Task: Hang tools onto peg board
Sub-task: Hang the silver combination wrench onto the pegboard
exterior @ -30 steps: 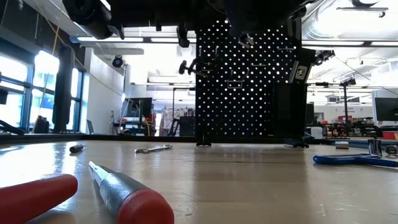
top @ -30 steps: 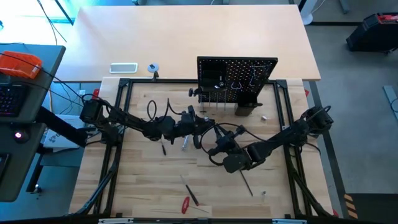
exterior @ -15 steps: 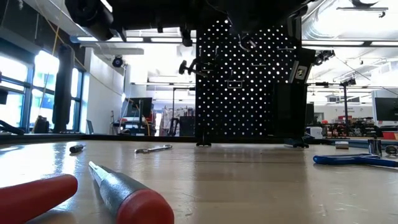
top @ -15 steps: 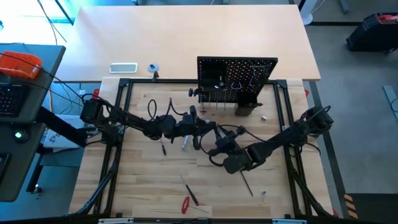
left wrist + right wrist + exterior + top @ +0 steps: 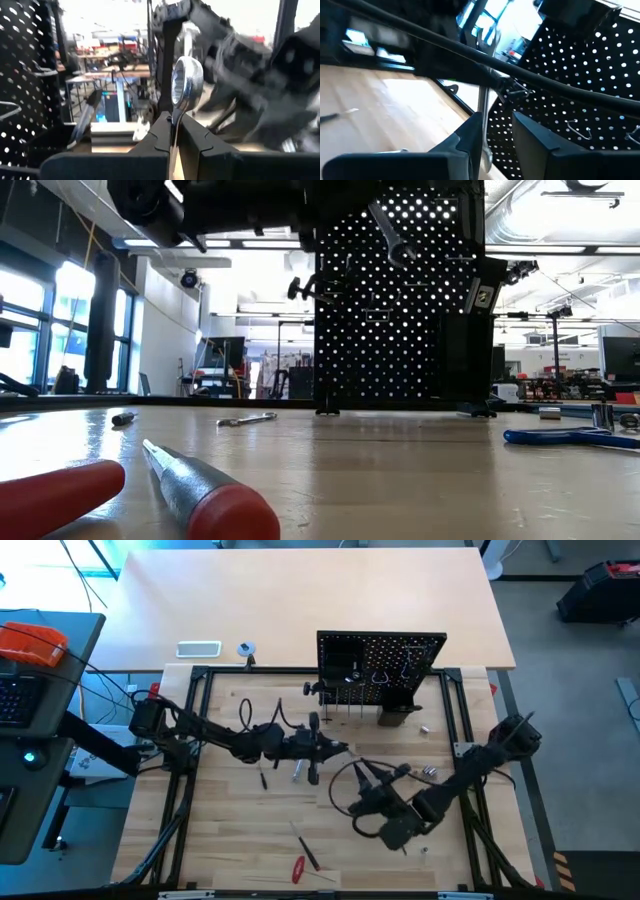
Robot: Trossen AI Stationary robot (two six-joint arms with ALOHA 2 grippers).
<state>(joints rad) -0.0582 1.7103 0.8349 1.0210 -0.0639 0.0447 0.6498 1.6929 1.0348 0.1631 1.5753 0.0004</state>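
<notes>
High view: left gripper (image 5: 335,749) sits mid-frame, just below the peg board (image 5: 381,667) at upper centre – fingers clamped on the silver wrench (image 5: 185,86), ring end sticking up in left wrist view. Right gripper (image 5: 366,778) lower centre-right, fingers apart w/ nothing between them. Red-handled screwdriver (image 5: 298,868) lies at bottom centre.

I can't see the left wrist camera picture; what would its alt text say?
Two dark fingers of the left gripper pinch a silver wrench that stands upright, its ring end on top. A black peg board with holes and a wire hook lies to one side; the other arm is blurred behind the wrench.
</notes>
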